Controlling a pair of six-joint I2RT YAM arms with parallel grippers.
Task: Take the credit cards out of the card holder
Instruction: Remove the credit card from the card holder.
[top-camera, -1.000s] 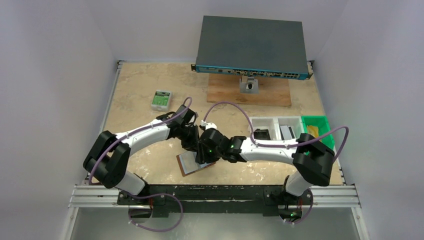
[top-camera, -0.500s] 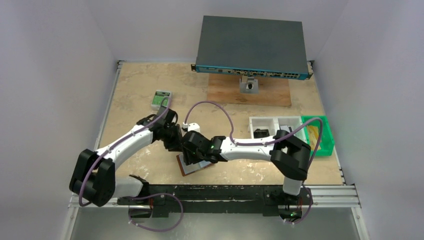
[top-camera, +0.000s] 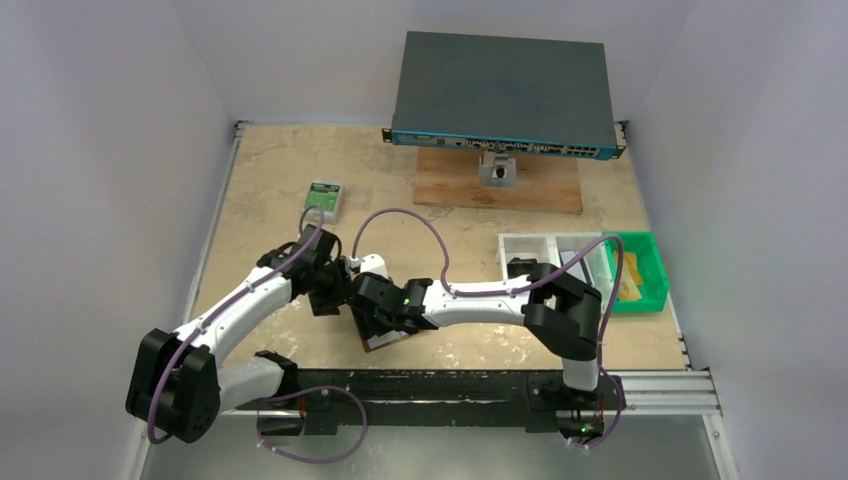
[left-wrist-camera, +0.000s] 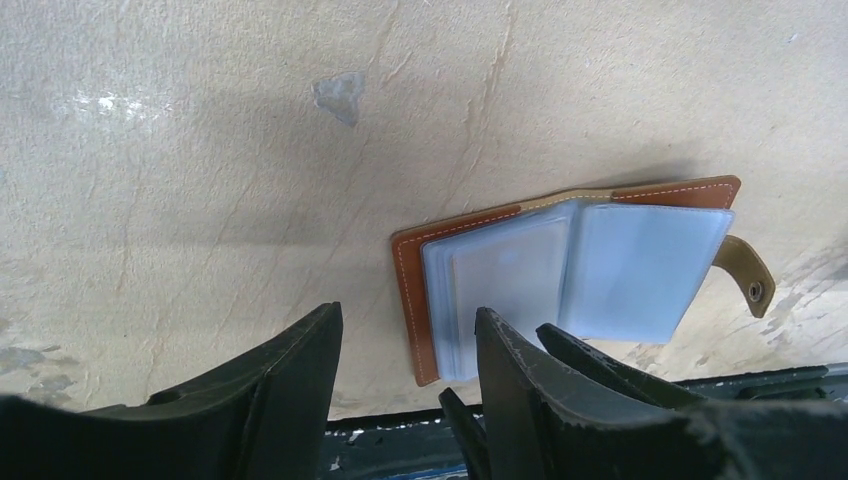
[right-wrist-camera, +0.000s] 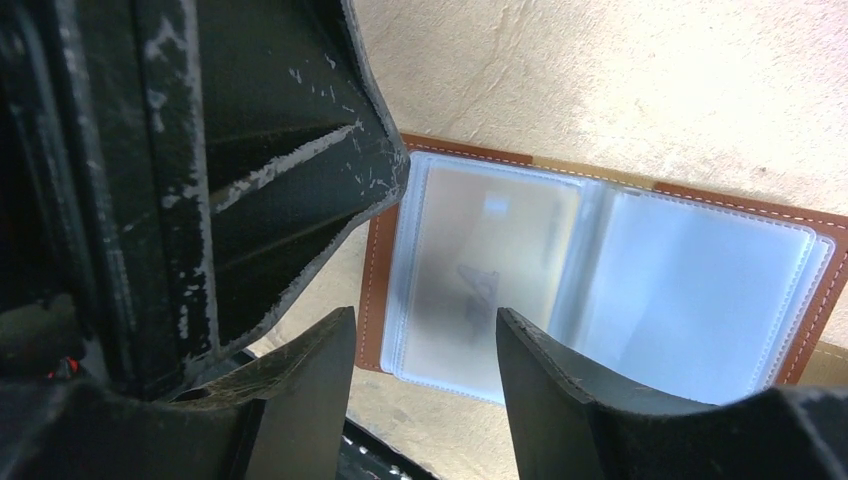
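The card holder (top-camera: 386, 341) lies open on the table near its front edge: brown leather with a snap tab and clear grey-blue sleeves (left-wrist-camera: 640, 270). A tan credit card (right-wrist-camera: 490, 265) shows inside the left sleeve, also visible as a pale credit card (left-wrist-camera: 505, 275) in the left wrist view. My left gripper (top-camera: 325, 296) hovers just left of the holder, open, with nothing between its fingers (left-wrist-camera: 410, 315). My right gripper (top-camera: 376, 308) hangs over the holder's left page, open and empty (right-wrist-camera: 425, 315). The two grippers are close together.
A green-and-white box (top-camera: 323, 199) lies at the far left. A network switch (top-camera: 505, 95) stands on a wooden board (top-camera: 500, 188) at the back. White bins (top-camera: 545, 250) and a green bin (top-camera: 643, 272) sit at the right. A black rail (top-camera: 440, 385) lines the front edge.
Both arms have swung to the left, the left gripper coming off the holder's left side. Both grippers' jaws have widened. The card holder stays in place, open.
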